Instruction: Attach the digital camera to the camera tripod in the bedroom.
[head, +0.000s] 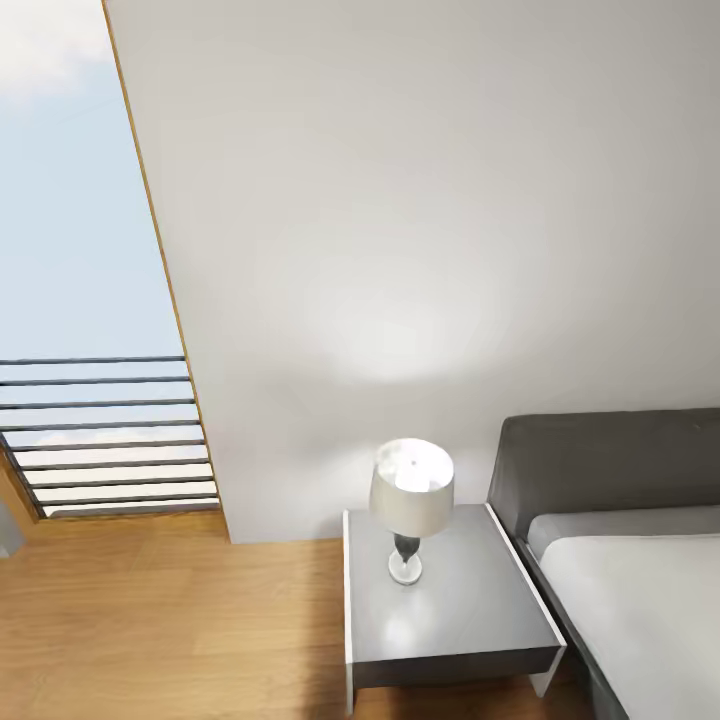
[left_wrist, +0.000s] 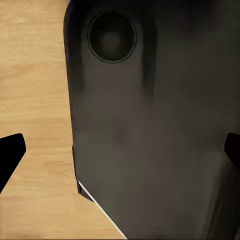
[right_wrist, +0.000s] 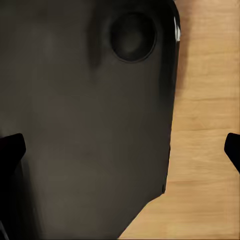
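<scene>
room: bedroom corner in the head view, pale grey wall (head: 420, 200), light wood floor (head: 150, 620)
window: 1, tall, wood-framed (head: 90, 300), at the left of the head view, sky behind, dark horizontal rails across its lower part, about 7 rails countable
nightstand: 1, grey top with white sides (head: 440, 620), standing against the wall, just beside the bed
lamp: 1 table lamp (head: 410, 505), lit, pale shade, dark stem, round clear base, upright on the nightstand's back half
bed: 1, grey headboard (head: 600, 460), pale mattress, at the right edge of the head view, cut off by the frame
left gripper: (left_wrist: 120, 150) 2 dark fingertips (left_wrist: 11, 150) at opposite edges of the left wrist view, spread wide, nothing between them but the robot's dark body panel (left_wrist: 160, 140) and floor behind
right gripper: (right_wrist: 120, 147) 2 dark fingertips (right_wrist: 11, 150) at opposite edges of the right wrist view, spread wide, holding nothing
robot body: dark curved panel with 1 round recess in each wrist view, wood floor beside it
task things: camera and tripod not among what these views take in; only the bedroom itself is seen
</scene>
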